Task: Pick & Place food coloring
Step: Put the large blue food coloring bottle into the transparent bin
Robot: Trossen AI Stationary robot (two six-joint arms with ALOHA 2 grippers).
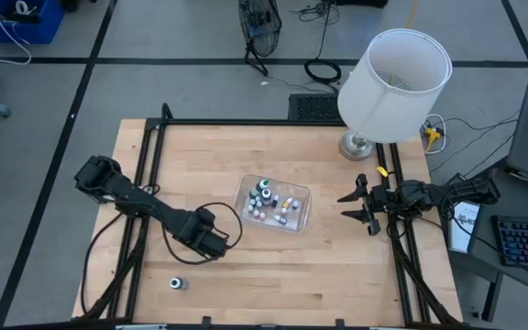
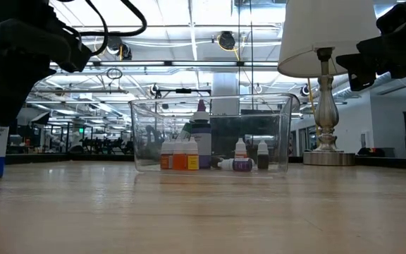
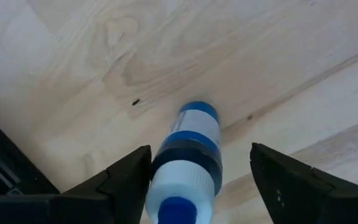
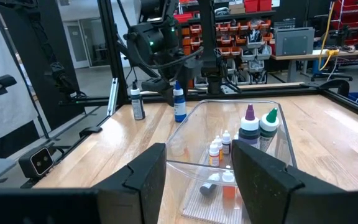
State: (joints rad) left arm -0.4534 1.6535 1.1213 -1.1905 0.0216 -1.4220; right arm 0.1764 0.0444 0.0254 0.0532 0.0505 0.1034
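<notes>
A blue-capped food coloring bottle stands upright on its base on the wood. My left gripper is open above it, one finger on each side, and I see no touch. In the high view this gripper is left of the clear tub. The tub holds several small bottles, mostly upright. A dark-capped bottle stands alone near the table's near edge. My right gripper is open at the table's right side, level and pointing at the tub.
A lamp with a white shade stands on the far right part of the table. A black frame runs along the left, far and right edges. Bare wood lies between the tub and the near edge.
</notes>
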